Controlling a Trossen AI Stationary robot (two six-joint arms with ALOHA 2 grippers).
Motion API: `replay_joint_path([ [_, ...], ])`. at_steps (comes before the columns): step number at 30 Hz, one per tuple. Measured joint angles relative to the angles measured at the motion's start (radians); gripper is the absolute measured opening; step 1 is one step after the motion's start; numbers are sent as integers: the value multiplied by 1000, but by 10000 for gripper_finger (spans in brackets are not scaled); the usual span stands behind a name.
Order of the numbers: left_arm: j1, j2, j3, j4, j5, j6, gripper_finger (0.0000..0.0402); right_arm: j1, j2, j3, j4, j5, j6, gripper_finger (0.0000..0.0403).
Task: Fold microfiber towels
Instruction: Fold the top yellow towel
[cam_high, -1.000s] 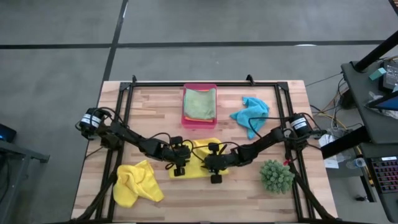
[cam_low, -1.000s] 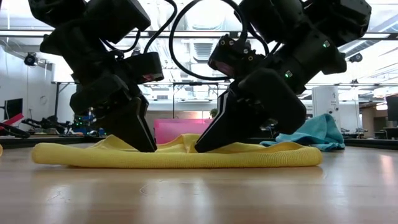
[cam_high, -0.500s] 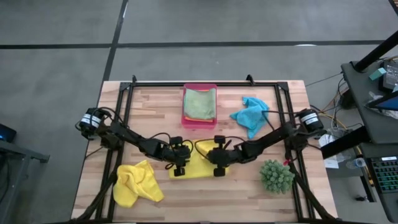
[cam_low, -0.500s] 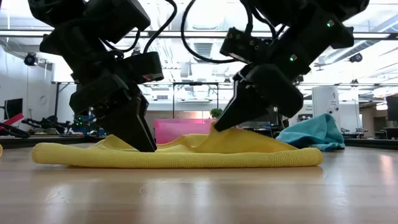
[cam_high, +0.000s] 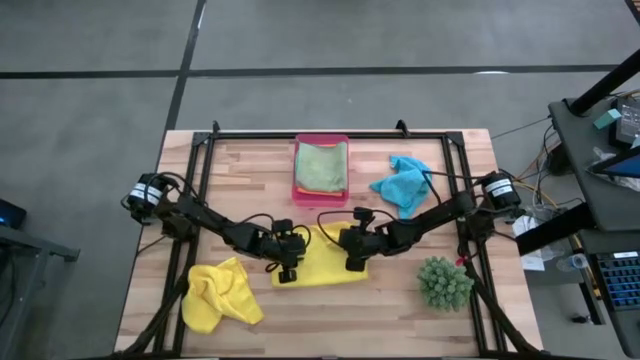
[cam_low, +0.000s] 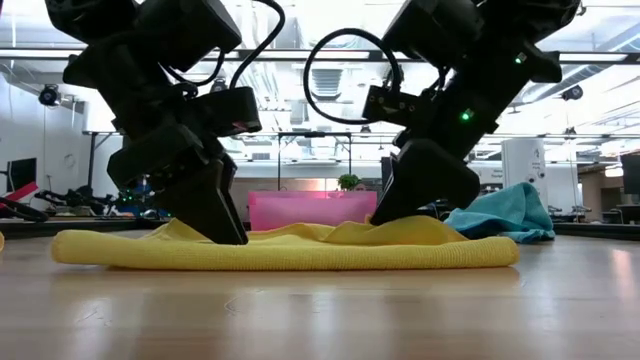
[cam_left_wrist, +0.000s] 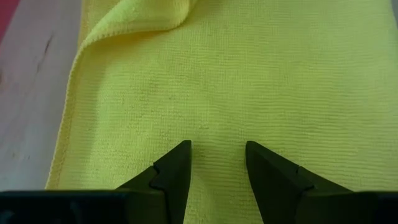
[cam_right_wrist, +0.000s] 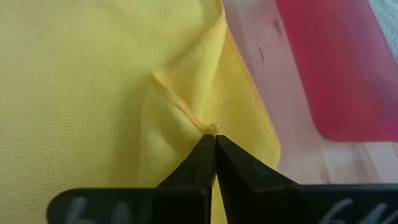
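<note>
Centrally, right pincer (cam_right_wrist: 213, 138) pinches yellow towel (cam_high: 322, 262) corner; left pincer (cam_left_wrist: 217, 163) spread, pressing it.

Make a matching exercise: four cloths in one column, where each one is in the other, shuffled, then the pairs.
Cloths
1. light green towel
2. turquoise towel
3. crumpled yellow towel
4. spread yellow towel

Places
A. bunched on the table's front left corner
B. pinched by the right claw, with the left claw open on it
C. in the pink tray
D. on the wood beside the tray, behind the green plant

Pairs: 1-C, 2-D, 3-A, 4-B
</note>
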Motion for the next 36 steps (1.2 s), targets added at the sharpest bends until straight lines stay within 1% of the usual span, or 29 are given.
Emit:
replay_joint_path([
  [5,0,0,0,-1,0,0,138,0,-5,0,-17,1,3,9],
  [10,0,0,0,-5,0,0,138,0,-12,-1,-86,73,58,9],
  [18,0,0,0,-5,0,0,138,-3,-20,-1,-112,108,74,9],
  [24,0,0,0,-6,0,0,138,-3,-36,-1,-204,232,189,9],
  [27,0,0,0,-6,0,0,138,-4,-45,-1,-217,233,222,9],
  [30,0,0,0,-5,0,0,138,-3,-45,-1,-213,200,228,11],
  [33,0,0,0,-6,0,0,138,-3,-45,-1,-216,198,253,27],
  [36,0,0,0,-5,0,0,138,-6,-45,-1,-225,199,272,58],
])
